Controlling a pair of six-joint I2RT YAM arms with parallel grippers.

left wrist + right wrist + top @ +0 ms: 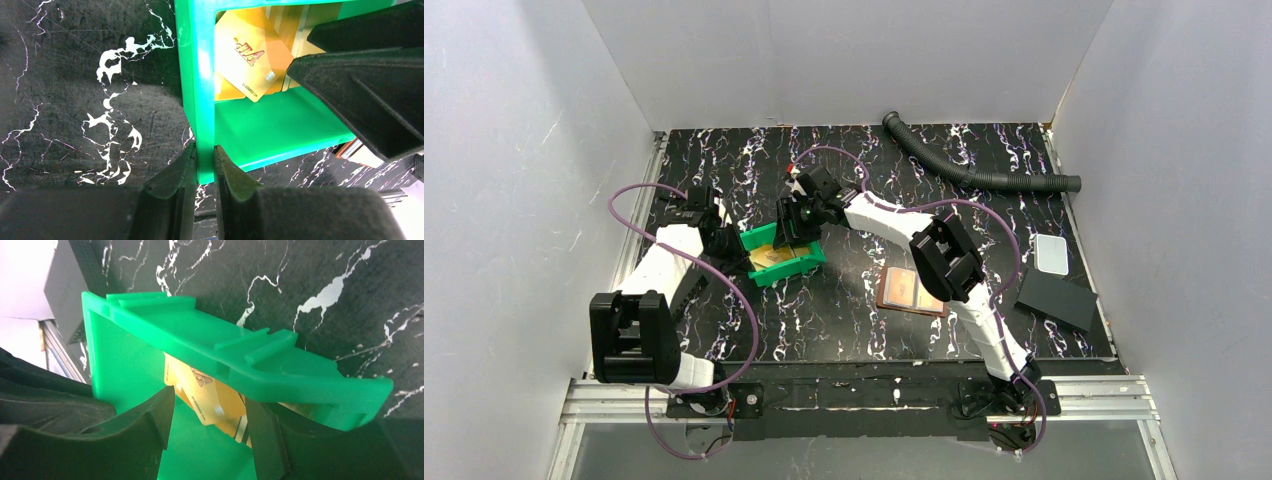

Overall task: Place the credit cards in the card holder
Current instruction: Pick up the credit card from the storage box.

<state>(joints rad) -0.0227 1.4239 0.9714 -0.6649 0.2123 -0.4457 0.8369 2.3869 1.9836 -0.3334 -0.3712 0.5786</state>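
— So, where are the credit cards [245, 60]?
— Inside the green bin [197, 75]. The left gripper [205, 165] pinches its wall; the right gripper [210, 412] hangs spread above them. Card holder [911, 292] lies at the bin's four o'clock.

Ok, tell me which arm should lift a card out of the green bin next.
Right. The right gripper hangs open inside the green bin over the cards; the left gripper is clamped on the bin's wall, steadying it.
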